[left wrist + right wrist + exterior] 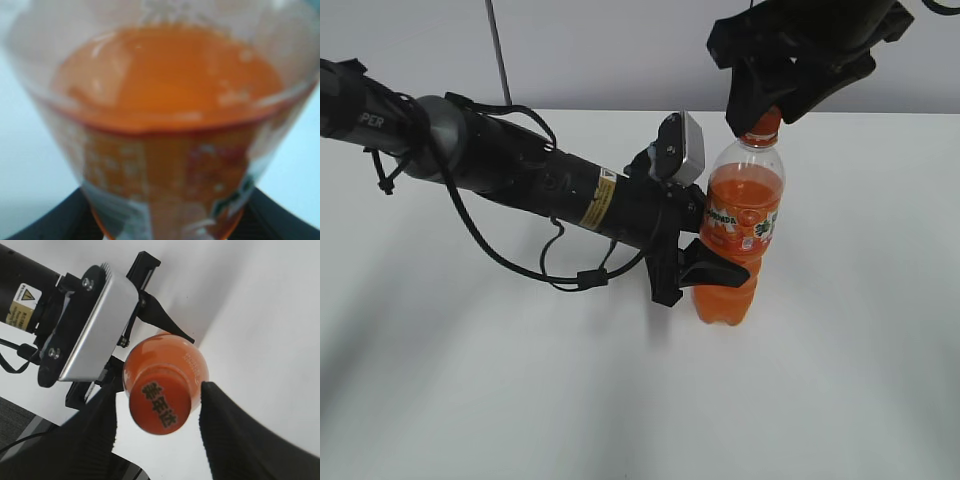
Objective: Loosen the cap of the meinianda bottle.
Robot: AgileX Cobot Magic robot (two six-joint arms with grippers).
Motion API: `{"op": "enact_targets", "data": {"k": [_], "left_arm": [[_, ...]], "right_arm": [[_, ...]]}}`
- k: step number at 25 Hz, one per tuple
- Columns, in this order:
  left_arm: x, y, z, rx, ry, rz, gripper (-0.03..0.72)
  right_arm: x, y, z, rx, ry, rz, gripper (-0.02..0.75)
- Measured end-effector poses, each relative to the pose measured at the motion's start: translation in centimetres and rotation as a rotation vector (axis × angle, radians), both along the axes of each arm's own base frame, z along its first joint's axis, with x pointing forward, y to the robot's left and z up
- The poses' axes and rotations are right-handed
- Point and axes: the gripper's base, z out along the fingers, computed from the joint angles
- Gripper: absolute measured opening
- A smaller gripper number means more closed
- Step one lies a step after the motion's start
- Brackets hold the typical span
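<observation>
The meinianda bottle [738, 225], clear plastic with orange liquid and an orange-green-white label, stands upright on the white table. My left gripper [705, 262] is shut on its lower body at the label; the bottle fills the left wrist view [165, 125]. The orange cap [160, 405] with dark print sits on the bottle's top, between the open fingers of my right gripper [159, 415], with gaps on both sides. In the exterior view the right gripper [765, 112] hangs over the cap [761, 125] from above.
The white table [860, 380] spreads around the bottle. The left arm [520, 170] with its black cables lies across the left half of the table. The left wrist camera housing [95, 325] sits close beside the bottle.
</observation>
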Motion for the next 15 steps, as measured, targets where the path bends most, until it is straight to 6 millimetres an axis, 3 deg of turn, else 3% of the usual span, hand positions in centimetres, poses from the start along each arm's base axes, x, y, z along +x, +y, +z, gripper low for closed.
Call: {"op": "enact_targets", "data": {"k": [5,11,15], "left_arm": [[-0.01,0.01,-0.02,0.002,-0.001,-0.002,0.399],[-0.02,0.02,0.01,0.008,-0.008,-0.011,0.399],[0.02,0.0,0.07,0.01,-0.014,-0.015,0.399]], "right_arm": [[0.06,0.03,-0.11,-0.002,0.003,0.0,0.39],[0.06,0.03,-0.11,-0.002,0.003,0.0,0.272],[0.06,0.03,-0.11,-0.006,-0.001,0.015,0.269]]}}
